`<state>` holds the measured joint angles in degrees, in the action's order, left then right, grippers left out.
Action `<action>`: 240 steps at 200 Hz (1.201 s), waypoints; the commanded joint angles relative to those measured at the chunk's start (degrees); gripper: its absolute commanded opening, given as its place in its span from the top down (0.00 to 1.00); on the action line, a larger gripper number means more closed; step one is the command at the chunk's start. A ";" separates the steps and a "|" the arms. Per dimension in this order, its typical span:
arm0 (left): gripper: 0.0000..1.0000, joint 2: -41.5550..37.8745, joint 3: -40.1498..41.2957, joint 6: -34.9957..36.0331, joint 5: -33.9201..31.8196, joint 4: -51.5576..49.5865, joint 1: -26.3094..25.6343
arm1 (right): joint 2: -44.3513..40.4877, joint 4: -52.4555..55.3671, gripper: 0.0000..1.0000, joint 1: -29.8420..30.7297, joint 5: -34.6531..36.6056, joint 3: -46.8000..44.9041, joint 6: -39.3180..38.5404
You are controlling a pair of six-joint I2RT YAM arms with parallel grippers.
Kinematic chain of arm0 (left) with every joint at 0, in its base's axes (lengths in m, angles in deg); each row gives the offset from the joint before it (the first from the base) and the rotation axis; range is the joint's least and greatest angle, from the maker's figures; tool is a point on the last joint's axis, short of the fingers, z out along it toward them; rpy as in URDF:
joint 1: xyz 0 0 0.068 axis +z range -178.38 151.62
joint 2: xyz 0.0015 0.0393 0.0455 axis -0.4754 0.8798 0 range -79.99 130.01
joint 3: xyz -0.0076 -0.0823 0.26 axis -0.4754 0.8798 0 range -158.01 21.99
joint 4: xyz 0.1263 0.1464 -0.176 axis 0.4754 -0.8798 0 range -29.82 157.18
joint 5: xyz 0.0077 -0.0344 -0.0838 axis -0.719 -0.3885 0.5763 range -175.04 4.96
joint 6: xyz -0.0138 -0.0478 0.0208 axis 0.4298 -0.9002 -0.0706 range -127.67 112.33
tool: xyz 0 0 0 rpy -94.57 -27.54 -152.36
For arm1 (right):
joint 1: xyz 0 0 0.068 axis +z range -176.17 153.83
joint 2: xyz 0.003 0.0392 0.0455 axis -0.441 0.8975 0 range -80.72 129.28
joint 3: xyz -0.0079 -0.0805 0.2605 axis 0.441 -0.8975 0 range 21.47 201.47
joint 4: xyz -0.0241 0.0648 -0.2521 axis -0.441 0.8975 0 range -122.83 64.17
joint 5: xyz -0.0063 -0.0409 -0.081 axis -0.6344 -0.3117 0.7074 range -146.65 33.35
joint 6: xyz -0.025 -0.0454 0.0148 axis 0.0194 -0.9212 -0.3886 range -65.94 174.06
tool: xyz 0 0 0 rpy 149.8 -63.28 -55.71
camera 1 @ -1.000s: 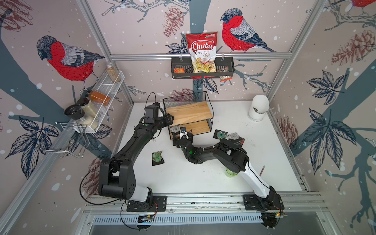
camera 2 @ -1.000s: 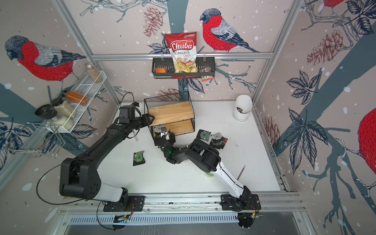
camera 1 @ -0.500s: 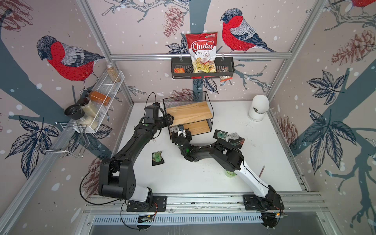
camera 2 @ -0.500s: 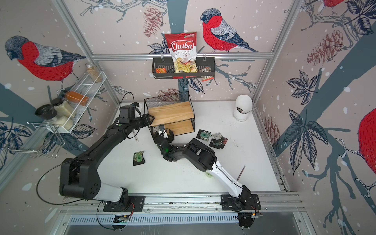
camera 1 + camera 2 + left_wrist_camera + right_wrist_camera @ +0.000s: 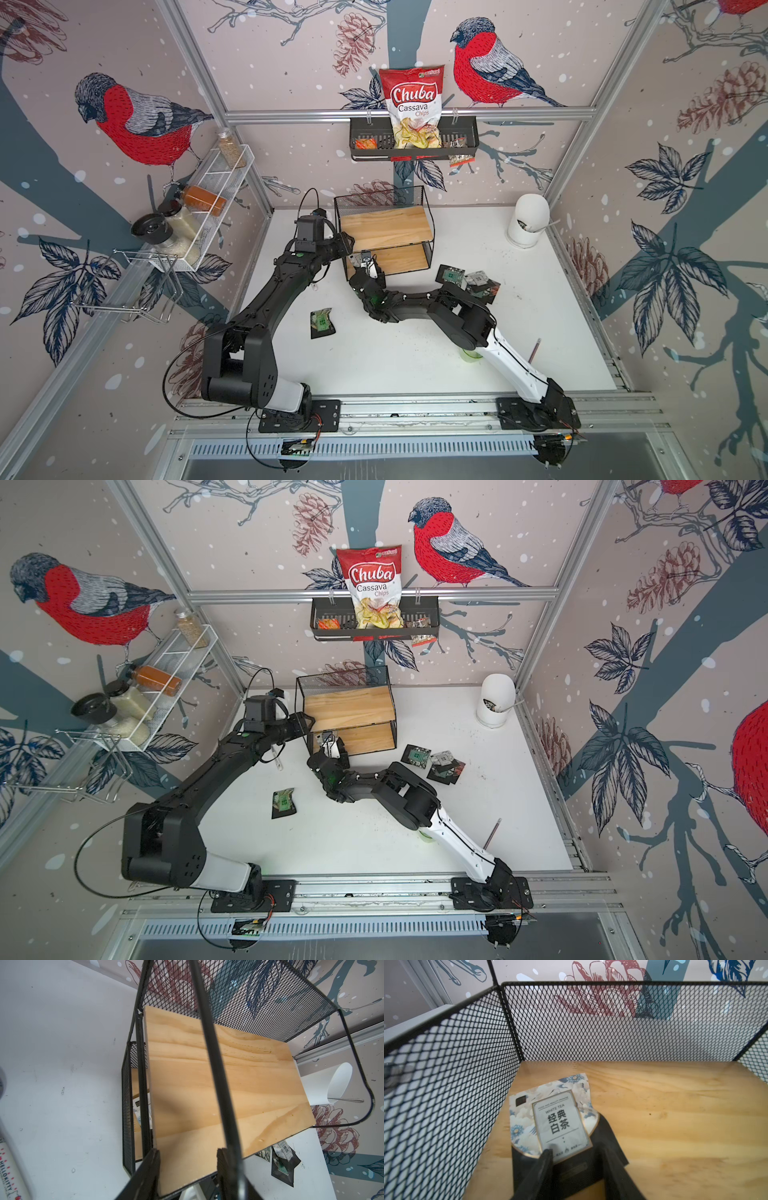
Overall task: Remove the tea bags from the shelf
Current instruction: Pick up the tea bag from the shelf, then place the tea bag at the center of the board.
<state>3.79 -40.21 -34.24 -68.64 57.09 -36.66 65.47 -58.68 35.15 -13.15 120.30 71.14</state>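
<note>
Both arms reached forward to the shelf [image 5: 386, 237]. The left gripper [image 5: 188, 1155] sat at the front corner of the upper board, its jaws parted on either side of a black frame wire; whether they pressed it could not be told. The right gripper [image 5: 576, 1159] entered the lower tier, jaws closing on the white tea bag [image 5: 552, 1115], a pale floral sachet labelled "WHITE TEA" lying at the left end of the lower board beside the mesh. One green tea bag [image 5: 322, 323] and a cluster of tea bags [image 5: 467, 281], count unclear, lay on the table [image 5: 415, 361].
</note>
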 commanded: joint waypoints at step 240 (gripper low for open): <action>0.51 -0.03 -1.00 0.82 0.47 -0.46 -0.78 | -47.59 16.33 1.00 -1.69 1.71 -53.31 26.31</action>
<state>4.19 -40.97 -34.22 -68.84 56.66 -37.03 20.60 -48.14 34.76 -15.68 69.11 90.79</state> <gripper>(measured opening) 0.490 0.068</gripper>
